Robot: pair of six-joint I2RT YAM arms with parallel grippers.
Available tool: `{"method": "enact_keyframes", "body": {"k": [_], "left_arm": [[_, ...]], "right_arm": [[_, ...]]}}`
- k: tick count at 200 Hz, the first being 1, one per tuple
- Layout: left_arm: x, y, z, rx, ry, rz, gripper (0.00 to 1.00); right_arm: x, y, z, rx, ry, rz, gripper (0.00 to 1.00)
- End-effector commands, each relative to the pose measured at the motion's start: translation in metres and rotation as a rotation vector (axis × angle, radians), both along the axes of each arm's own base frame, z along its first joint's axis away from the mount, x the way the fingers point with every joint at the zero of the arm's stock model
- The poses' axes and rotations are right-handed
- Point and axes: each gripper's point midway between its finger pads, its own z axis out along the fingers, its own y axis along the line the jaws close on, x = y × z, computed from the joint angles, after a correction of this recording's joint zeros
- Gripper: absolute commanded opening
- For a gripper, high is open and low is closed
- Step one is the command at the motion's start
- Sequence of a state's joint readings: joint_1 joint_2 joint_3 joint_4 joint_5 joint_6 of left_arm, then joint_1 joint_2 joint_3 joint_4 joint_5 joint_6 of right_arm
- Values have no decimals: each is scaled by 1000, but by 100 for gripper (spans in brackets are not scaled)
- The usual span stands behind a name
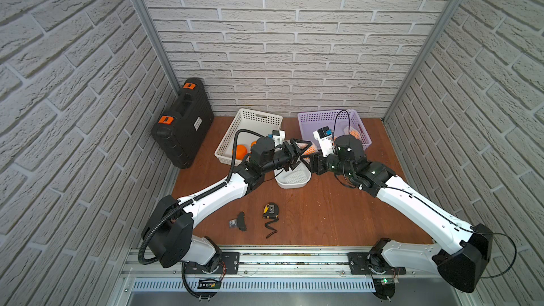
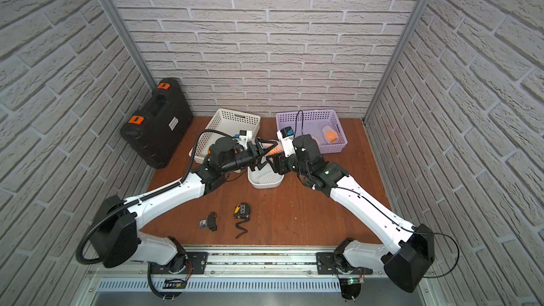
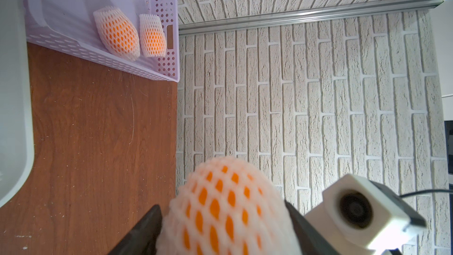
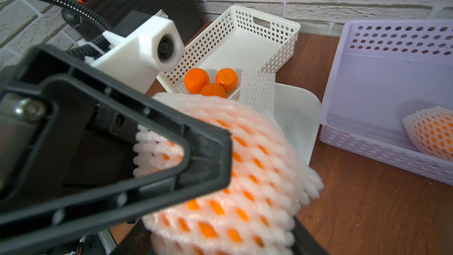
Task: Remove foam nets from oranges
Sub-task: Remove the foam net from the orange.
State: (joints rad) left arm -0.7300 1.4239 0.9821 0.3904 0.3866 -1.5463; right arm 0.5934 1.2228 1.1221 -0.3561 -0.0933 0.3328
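Now, from your left: three bare oranges (image 4: 210, 82) sit in the white basket (image 4: 269, 20). Your left end effector (image 3: 221, 207) clamps the netted orange above the tub; hold firm. The right end effector brackets the foam net (image 4: 157, 148); you cannot tell yet whether it grips. Pinch foam only and pull straight. Two wrapped oranges (image 3: 117, 33) wait in the purple basket (image 4: 392, 23).

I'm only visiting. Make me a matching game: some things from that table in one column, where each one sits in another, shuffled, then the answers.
Things:
1. bare oranges
2. empty foam net
3. two netted oranges
4. tape measure

Places:
A. purple basket
B. wooden table
C. white perforated basket
D. white tub

Pairs: 1-C, 2-D, 3-A, 4-B
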Motion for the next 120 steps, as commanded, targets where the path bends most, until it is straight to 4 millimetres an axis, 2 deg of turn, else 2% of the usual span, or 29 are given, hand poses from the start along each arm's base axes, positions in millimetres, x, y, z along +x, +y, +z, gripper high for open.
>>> {"method": "enact_keyframes", "body": {"k": [1, 23, 43, 66, 90, 120], "left_arm": [[-4, 2, 16, -38, -50, 2, 72], [-4, 0, 16, -41, -49, -7, 72], [-4, -5, 15, -49, -46, -33, 81], [-5, -12, 14, -63, -39, -68, 85], [-7, -14, 10, -63, -30, -81, 84], [-7, -11, 9, -61, -29, -71, 77]], "right_arm": [[6, -4, 9, 33, -1, -71, 62], [6, 0, 7, 49, 18, -64, 62], [5, 5, 6, 58, 32, -59, 62], [6, 7, 4, 66, 52, -84, 62], [7, 9, 6, 87, 52, -98, 62], [8, 7, 4, 75, 52, -120, 63]]}}
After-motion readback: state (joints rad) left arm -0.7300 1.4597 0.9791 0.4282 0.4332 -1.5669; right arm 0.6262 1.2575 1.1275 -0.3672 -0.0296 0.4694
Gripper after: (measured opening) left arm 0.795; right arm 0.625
